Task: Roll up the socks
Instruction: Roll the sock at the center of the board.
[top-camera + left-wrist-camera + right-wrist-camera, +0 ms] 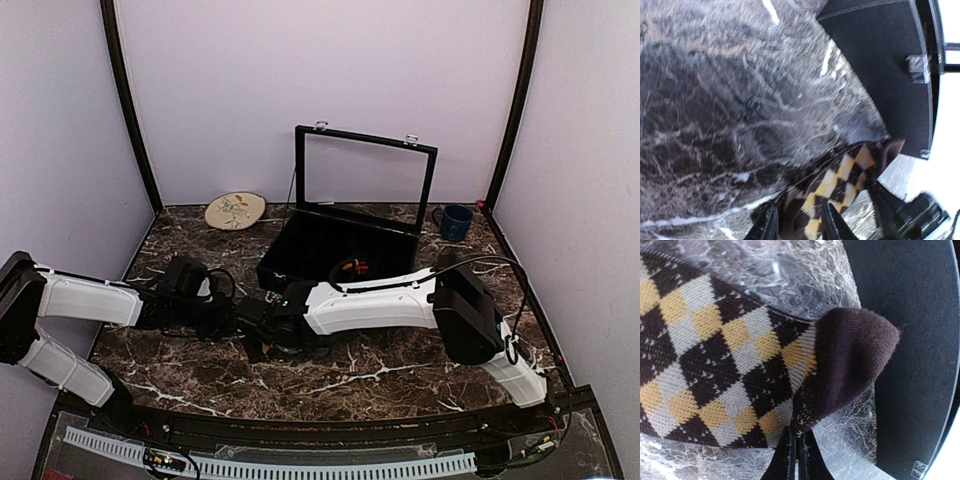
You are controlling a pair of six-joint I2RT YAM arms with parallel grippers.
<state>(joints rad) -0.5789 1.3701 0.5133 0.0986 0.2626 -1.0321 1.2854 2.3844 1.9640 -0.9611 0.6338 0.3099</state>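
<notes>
At the front centre of the dark marble table (400, 370): tan-brown argyle sock (715, 355), diamonds in yellow, grey and black, plain brown heel or toe patch bulging up beside the black case (320, 245). Gripped by the right gripper only. Left gripper (799, 222) part open, patterned cloth filling the gap between its fingers (767, 225). Right gripper (793, 452) with jaws pressed together, pinching the sock's edge just below the brown patch. Glass lid (365, 170) standing open. Inside the case, a red-orange lump (350, 268), too small to name. Small white sticker (916, 470) at a case corner, print unreadable. Along the back: floral plate (235, 210), blue mug (455, 222).
</notes>
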